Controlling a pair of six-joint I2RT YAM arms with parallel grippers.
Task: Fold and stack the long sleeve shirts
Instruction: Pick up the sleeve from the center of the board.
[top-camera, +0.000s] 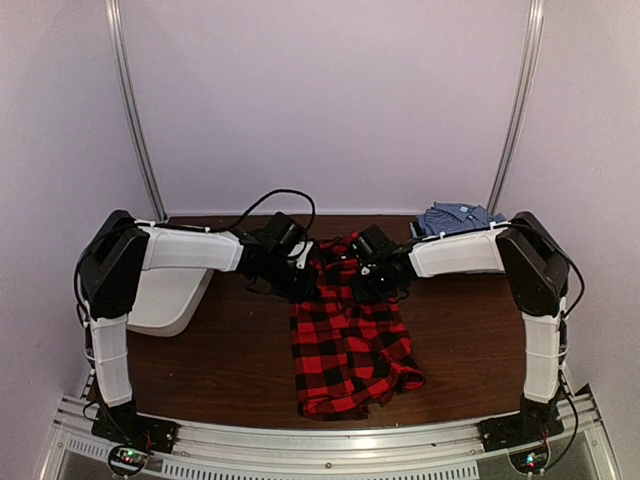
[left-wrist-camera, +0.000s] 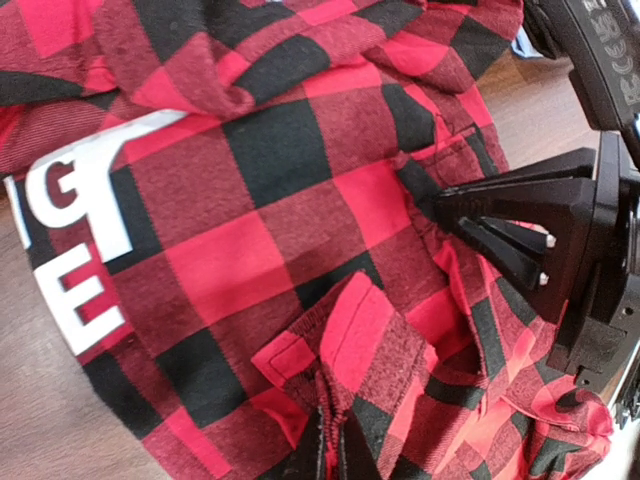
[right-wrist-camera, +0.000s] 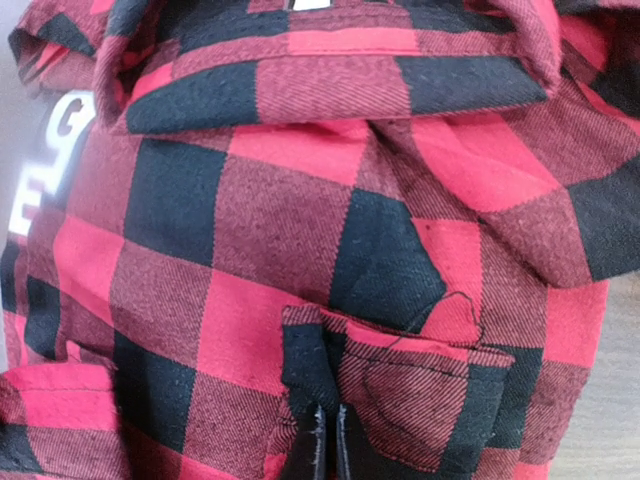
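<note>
Your left gripper (left-wrist-camera: 330, 445) and right gripper (right-wrist-camera: 328, 445) both pinch the soft plaid shirt (top-camera: 345, 345); smooth tub (top-camera: 165, 295) left, folded blue shirt (top-camera: 455, 218) far right.

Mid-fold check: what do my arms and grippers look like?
Both arms, left arm and right arm, have white shell links with bulky black joints. The left gripper and right gripper are black, with slim fingers. A black cable loops off the left wrist.

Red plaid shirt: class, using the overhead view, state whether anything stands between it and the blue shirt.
Nothing visible lies on the table between the red plaid shirt and the blue shirt; only the right arm reaches over that stretch.
</note>
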